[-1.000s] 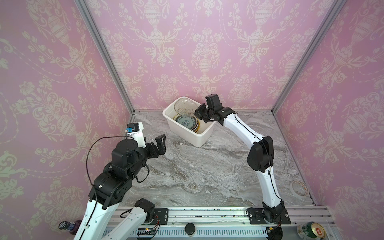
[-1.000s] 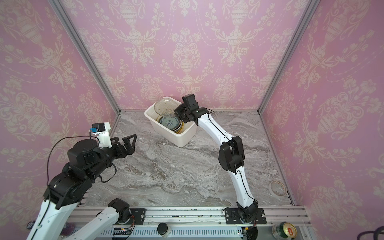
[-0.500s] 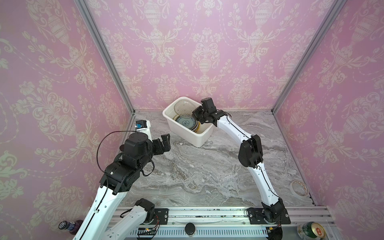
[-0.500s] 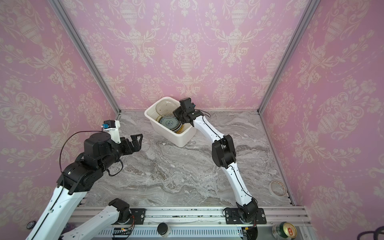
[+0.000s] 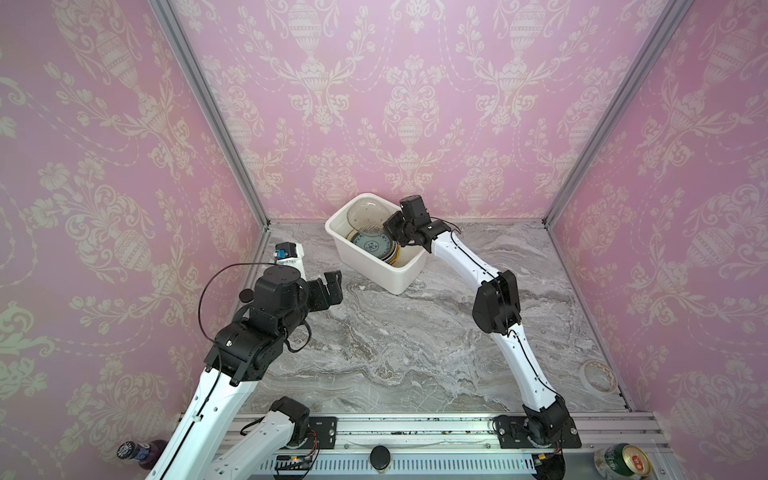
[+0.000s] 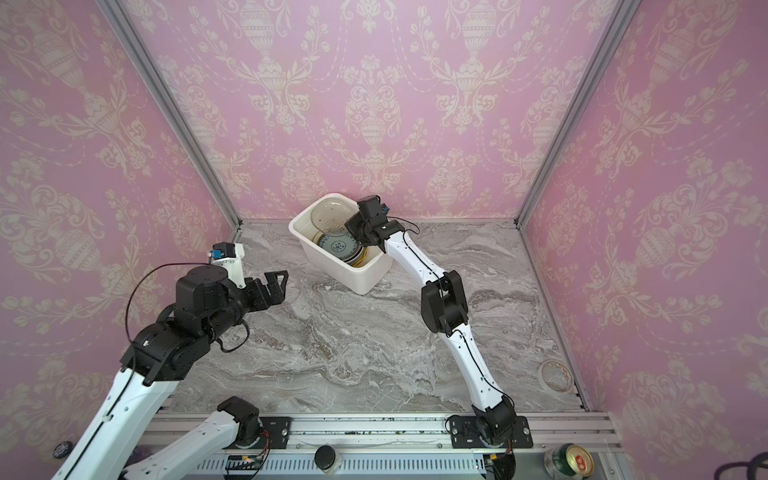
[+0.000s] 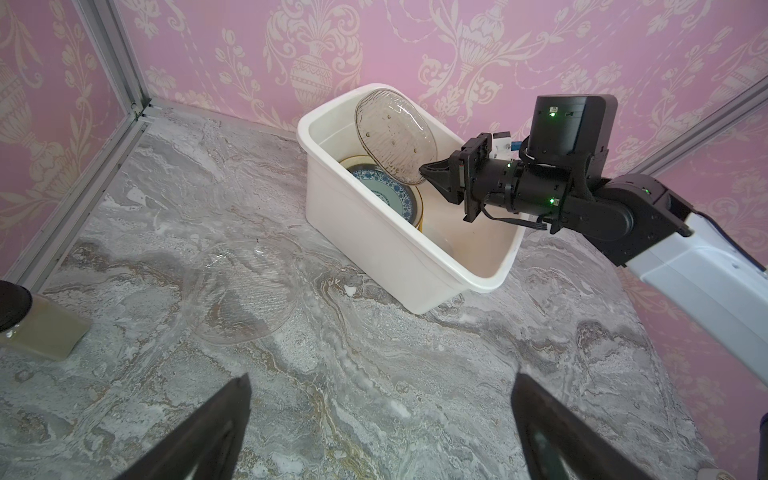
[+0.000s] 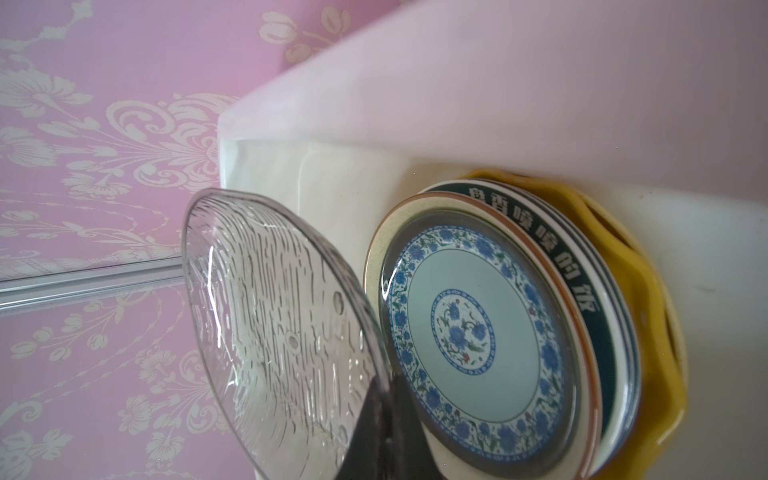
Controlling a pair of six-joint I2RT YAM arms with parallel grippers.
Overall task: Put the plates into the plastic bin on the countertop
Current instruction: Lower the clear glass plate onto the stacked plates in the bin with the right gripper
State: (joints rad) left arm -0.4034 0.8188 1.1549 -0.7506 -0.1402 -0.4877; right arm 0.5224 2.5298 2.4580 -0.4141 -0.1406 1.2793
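Nearest, the ribbed rail point(image 5: 415, 428) runs along the front edge of the bench point(image 5: 415, 353), and a tape roll point(image 5: 598, 376) lies in the front right corner. The whole middle of the marble top is bare (wide room between the two arms). Over the left edge the left fingers point(image 7: 216, 428) stand spread wide and hold nothing, pointed toward the bin. Just beyond them a clear glass plate point(image 7: 241, 291) lies flat on the bench, apart from the plastic bin point(image 7: 374, 249), which sits skewed near the back edge, left of centre. A stack rests inside it: the blue patterned plate point(image 8: 469, 332) in front, a dark-rimmed plate point(image 8: 582, 266) behind it, and the yellow scalloped plate point(image 8: 660, 332) at the back. The right fingers point(image 7: 432, 170) are pinched tight on the rim of the smoky glass plate point(image 7: 395, 133). That plate is tilted, with its lower edge inside the bin over the stack and its upper edge above the far rim (whether it touches the stack I cannot tell).
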